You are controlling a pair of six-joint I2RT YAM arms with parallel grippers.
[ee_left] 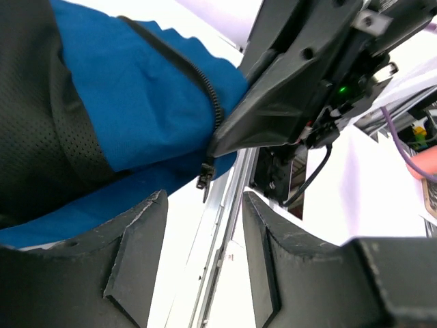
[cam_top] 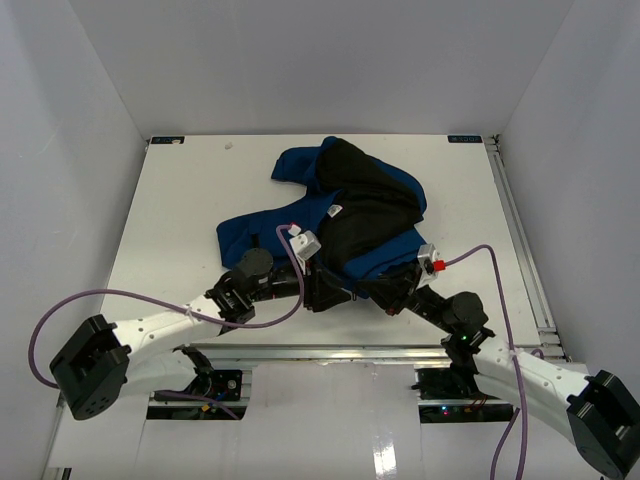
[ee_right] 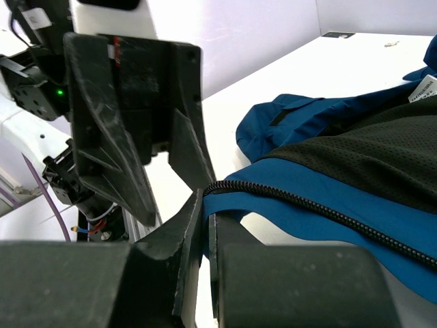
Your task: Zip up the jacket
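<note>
Near edge of the table [cam_top: 190,200]: both arms reach in to the closest hem of the jacket [cam_top: 345,215]. The right gripper [ee_right: 207,225] is clamped tight on the blue front edge, pinching the fabric where the black zipper teeth [ee_right: 307,205] run out. The cloth leads away from its fingers toward the pile. The left gripper [ee_left: 203,256] is spread wide with nothing between its fingers. It sits just beside the right one, facing it, and the wrist view shows it apart from the fabric. A small metal piece [ee_left: 203,179] hangs at the lower end of the tooth row, just under the right gripper's tip. It lines up with the gap of the left gripper, a little beyond its fingertips; can't tell if it is the slider or an end pin. Past the grippers the jacket lies crumpled mid-table, opened up. The black mesh lining [cam_top: 375,215] faces up on the right, the blue shell shows on the left, and a blue fold bunches at the far side. A white label [cam_top: 336,211] sits at the lining's left edge, near the centre of the heap.
</note>
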